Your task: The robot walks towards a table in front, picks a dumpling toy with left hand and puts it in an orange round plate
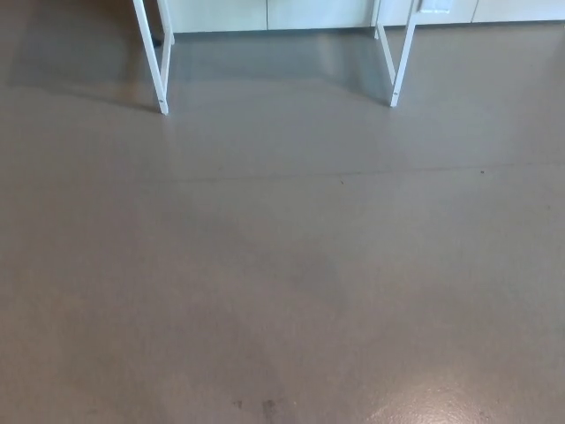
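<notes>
Grey floor fills the head view; white bench legs stand at the top. Neither hand shows.

A single view is given, taken from the robot's head and angled down and forward. Mostly grey floor is seen; white table legs and pale cabinet fronts are caught far off at the top edge.
</notes>
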### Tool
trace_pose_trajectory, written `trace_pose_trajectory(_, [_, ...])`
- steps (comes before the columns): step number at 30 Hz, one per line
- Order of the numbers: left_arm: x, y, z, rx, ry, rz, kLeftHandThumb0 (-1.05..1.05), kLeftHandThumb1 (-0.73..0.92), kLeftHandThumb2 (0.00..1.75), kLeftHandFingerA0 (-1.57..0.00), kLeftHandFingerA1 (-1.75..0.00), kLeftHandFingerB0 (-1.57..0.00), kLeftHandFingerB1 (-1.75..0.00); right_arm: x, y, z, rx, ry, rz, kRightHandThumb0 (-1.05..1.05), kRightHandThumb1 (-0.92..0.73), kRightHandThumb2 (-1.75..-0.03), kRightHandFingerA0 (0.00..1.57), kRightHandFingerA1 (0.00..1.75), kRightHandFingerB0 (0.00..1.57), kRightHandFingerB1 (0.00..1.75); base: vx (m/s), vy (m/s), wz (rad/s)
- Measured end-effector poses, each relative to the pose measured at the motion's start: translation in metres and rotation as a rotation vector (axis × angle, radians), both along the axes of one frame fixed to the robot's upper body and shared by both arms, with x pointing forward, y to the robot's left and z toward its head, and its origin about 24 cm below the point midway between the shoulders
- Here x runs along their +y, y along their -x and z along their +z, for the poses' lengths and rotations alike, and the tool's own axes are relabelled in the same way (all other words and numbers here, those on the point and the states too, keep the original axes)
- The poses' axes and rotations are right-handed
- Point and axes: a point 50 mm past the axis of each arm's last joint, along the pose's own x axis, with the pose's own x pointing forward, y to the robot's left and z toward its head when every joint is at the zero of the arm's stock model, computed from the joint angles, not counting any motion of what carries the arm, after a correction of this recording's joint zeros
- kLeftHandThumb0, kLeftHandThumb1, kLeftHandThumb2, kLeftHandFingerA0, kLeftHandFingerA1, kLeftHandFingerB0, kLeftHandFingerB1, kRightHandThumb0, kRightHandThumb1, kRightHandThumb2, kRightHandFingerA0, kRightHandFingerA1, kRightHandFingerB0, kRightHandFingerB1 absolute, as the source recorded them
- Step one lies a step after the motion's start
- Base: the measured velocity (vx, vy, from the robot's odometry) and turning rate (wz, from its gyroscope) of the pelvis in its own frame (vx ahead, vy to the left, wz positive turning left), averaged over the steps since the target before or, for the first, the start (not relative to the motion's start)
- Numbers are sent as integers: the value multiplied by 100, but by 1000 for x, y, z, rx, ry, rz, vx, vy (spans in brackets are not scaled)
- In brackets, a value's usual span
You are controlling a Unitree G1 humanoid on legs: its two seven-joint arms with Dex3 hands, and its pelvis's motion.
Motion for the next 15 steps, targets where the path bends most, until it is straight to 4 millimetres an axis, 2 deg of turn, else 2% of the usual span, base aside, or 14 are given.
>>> trace_pose_trajectory(2, [0, 1, 0, -4, 6, 2, -7, 64, 58, -54, -72, -35, -47, 0, 1, 0, -2, -8, -3, -21, -77, -62, 50, 61, 42, 37, 0, 0, 0])
trace_pose_trajectory(3, [0, 1, 0, -6, 7, 2, -5, 65, 62, -53, -69, -32, -47, 0, 2, -1, -2, -9, -3, -32, -62, -86, 49, 65, 37, 50, 0, 0, 0])
trace_pose_trajectory(4, [0, 2, 0, -7, 7, -1, -7, 68, 61, -51, -63, -33, -43, 0, 3, -1, -1, -12, -5, -27, -75, -61, 54, 61, 42, 35, 0, 0, 0])
trace_pose_trajectory(9, [-2, 16, -6, 41, -5, -37, -9, 70, 62, -52, -62, -33, -42, -1, 19, -5, 27, -10, -12, -25, -76, -63, 53, 63, 38, 34, 0, 0, 0])
trace_pose_trajectory(10, [-2, 19, -7, 58, -14, -53, -3, 68, 59, -46, -61, -34, -42, -1, 23, -6, 38, -10, -16, -26, -74, -62, 52, 69, 37, 34, 0, 0, 0])
trace_pose_trajectory(12, [-3, 26, -9, 89, -32, -87, -3, 68, 59, -46, -61, -34, -42, -1, 32, -9, 61, -9, -24, -26, -74, -62, 52, 69, 37, 34, 0, 0, 0])
trace_pose_trajectory(13, [-4, 27, -10, 95, -37, -96, -4, 65, 59, -50, -61, -34, -41, -1, 34, -10, 64, -8, -26, -25, -76, -63, 52, 80, 37, 34, 0, 0, 0])
trace_pose_trajectory(14, [-4, 28, -11, 99, -38, -100, -4, 65, 59, -50, -61, -34, -41, -1, 35, -10, 65, -7, -26, -25, -76, -63, 52, 80, 37, 34, 0, 0, 0])
trace_pose_trajectory(15, [-5, 29, -11, 102, -40, -104, -3, 67, 61, -50, -62, -33, -41, -1, 35, -10, 66, -6, -26, -27, -76, -63, 52, 73, 37, 34, 0, 0, 0])
